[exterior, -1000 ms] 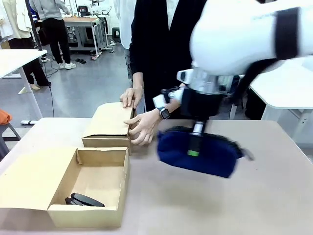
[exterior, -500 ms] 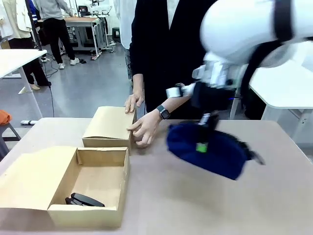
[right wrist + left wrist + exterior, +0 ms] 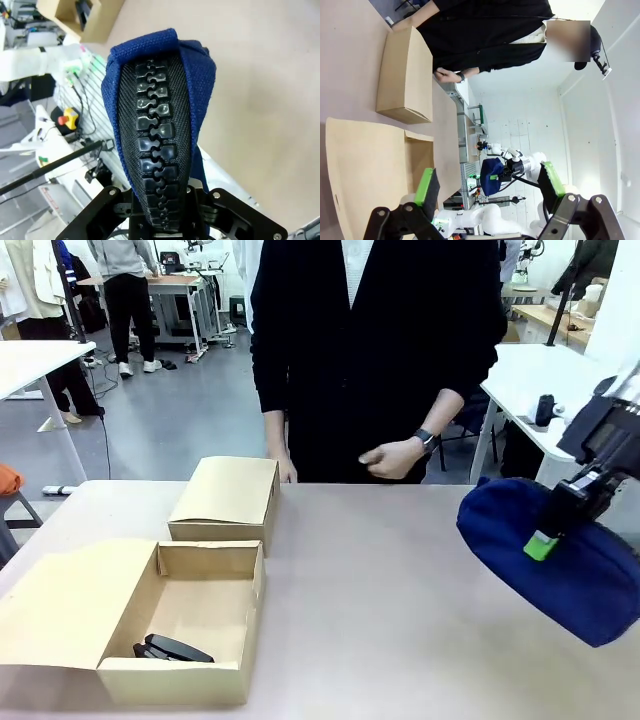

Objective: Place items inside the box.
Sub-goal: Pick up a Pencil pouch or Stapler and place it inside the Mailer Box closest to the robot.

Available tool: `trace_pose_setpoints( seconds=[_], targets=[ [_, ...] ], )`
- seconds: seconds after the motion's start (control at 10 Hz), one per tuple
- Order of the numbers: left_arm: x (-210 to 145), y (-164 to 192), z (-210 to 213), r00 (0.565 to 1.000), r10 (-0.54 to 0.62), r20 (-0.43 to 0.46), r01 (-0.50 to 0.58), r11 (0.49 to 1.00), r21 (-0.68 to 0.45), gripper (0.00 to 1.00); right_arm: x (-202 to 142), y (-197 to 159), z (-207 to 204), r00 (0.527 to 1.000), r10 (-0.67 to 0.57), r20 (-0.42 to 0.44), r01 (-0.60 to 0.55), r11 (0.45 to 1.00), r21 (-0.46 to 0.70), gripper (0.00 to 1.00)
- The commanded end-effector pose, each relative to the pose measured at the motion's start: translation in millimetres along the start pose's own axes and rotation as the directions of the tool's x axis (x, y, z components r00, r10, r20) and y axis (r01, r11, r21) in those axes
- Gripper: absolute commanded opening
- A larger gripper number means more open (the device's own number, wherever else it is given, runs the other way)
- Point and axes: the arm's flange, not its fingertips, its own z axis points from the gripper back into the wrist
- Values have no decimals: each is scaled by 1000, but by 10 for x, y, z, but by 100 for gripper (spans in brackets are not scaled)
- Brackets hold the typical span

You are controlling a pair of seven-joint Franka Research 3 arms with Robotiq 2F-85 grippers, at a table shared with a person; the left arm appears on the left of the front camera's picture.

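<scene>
Navy canvas, soft-bodied: the navy blue zip pouch bulges to both sides of the right hand, so I judge it light, floppy and likely to swing when moved

- right hand is pinching the pouch at its zipped top edge; the body hangs below and around the fingers, tilted, apparently clear of the desk
- zip seam looks like the best hold: it's the stiffest line and the weave isn't slippery. A pinch near mid-length should keep it from tipping
- open box sits well off to the hand's left and lower, with the black stapler already lying in it; there's room beside it
- left hand is spread wide with nothing between the pads, pointing level off to the side of the open box

View differences:
- right wrist view shows the black zip teeth running straight down between the fingers, so the grip is square on the seam; front view can't confirm that
- front view shows the pouch's tilt and the gap to the box
- left wrist view gives the left jaws' spread
</scene>
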Motion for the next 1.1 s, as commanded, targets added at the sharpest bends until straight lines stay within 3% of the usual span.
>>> trace_pose_setpoints(
  seconds=[0.0, 0.2, 0.3, 0.4, 0.6, 0.8, 0.9, 1.0],
  targets=[
    [-27, -10, 4, 1000, -16, -2, 16, 1000, -9, 100, 216, 104, -139, 999, 41, 16, -41, 999, 8, 7],
    [-27, -10, 4, 1000, -16, -2, 16, 1000, -9, 100, 494, 396, -242, 996, 87, 7, -87, 996, 10, 7],
    [-27, -10, 4, 1000, -16, -2, 16, 1000, -9, 100, 904, 775, -398, 997, 65, 32, -67, 996, 54, 7],
    [-27, -10, 4, 1000, -16, -2, 16, 1000, -9, 100, 1335, 1182, -635, 993, -89, 72, 78, 986, 145, 7],
    [-27, -10, 4, 1000, -16, -2, 16, 1000, -9, 100, 1821, 2009, -1399, 992, -70, -108, 78, 994, 77, 7],
    [-27, -10, 4, 1000, -16, -2, 16, 1000, -9, 100, 1794, 2528, -1971, 935, 49, -351, -40, 999, 33, 7],
    [-27, -10, 4, 1000, -16, -2, 16, 1000, -9, 100, 1619, 2251, -1640, 991, -45, -124, 60, 991, 122, 7],
    [-27, -10, 4, 1000, -16, -2, 16, 1000, -9, 100, 1619, 2251, -1640, 991, -45, -124, 60, 991, 122, 7]
  ],
)
